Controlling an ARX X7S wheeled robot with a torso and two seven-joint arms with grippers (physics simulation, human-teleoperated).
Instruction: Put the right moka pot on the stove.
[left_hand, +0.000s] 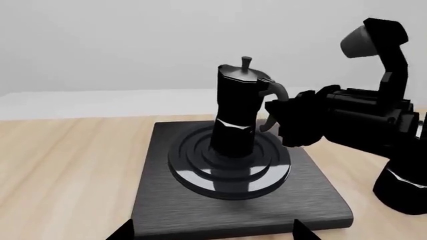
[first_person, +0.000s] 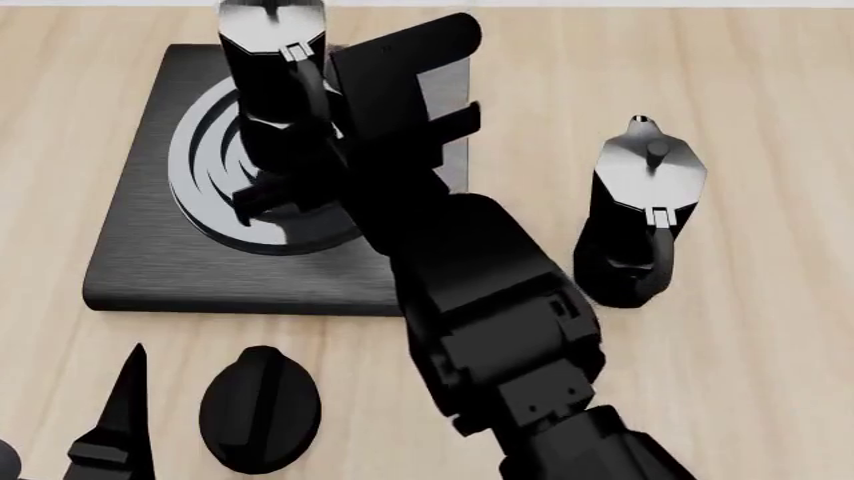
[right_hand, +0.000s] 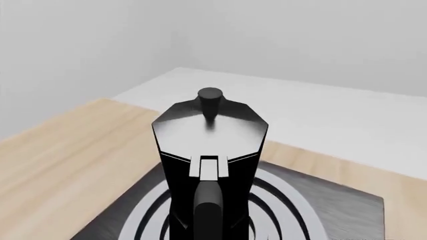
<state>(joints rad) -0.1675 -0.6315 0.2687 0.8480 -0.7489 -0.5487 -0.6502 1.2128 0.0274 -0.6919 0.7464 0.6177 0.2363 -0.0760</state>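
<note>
The right moka pot (first_person: 274, 60), black and faceted with a silver-grey lid and small knob, stands upright on the ring burner of the stove (first_person: 147, 250). My right gripper (left_hand: 277, 117) reaches in from the side and is shut on the pot's handle. In the right wrist view the pot (right_hand: 210, 135) fills the middle with its handle nearest the camera; the jaws themselves are hidden there. My left gripper (left_hand: 215, 235) hangs open at the stove's (left_hand: 313, 200) near edge, holding nothing, its two tips wide apart.
A second, identical moka pot (first_person: 647, 215) stands on the wooden table right of the stove. A round black knob (first_person: 260, 408) lies in front of the stove, beside my left gripper (first_person: 120, 420). My right arm crosses the stove's right side.
</note>
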